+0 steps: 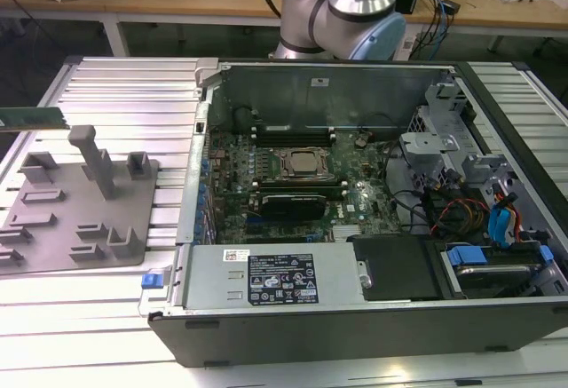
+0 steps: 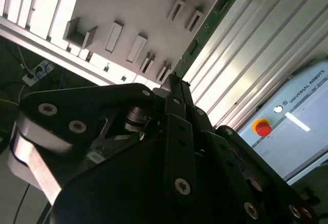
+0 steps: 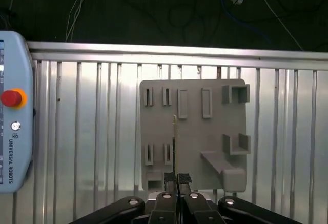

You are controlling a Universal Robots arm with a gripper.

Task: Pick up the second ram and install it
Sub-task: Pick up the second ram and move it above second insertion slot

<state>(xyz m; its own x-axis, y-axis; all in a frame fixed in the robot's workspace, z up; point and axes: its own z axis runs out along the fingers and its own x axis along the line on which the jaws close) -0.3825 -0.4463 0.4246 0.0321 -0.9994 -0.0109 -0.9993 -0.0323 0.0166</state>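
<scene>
The second ram (image 1: 34, 119) is a thin green stick hovering level above the grey holder plate (image 1: 80, 210) at the exterior view's left edge. In the second wrist view the ram (image 2: 207, 32) runs out from my gripper (image 2: 174, 83), whose black fingers are shut on it near its middle. In the first wrist view I see the ram (image 3: 175, 139) edge-on as a thin line rising from the shut gripper (image 3: 177, 179), over the holder plate (image 3: 195, 131) with its slots and pegs.
The open computer case (image 1: 355, 317) lies to the exterior view's right of the plate, with the processor socket (image 1: 302, 164) and memory slots (image 1: 293, 132) on its motherboard. A teach pendant (image 3: 15, 116) lies on the ribbed aluminium table (image 1: 133, 95). The arm's base (image 1: 342, 6) stands behind the case.
</scene>
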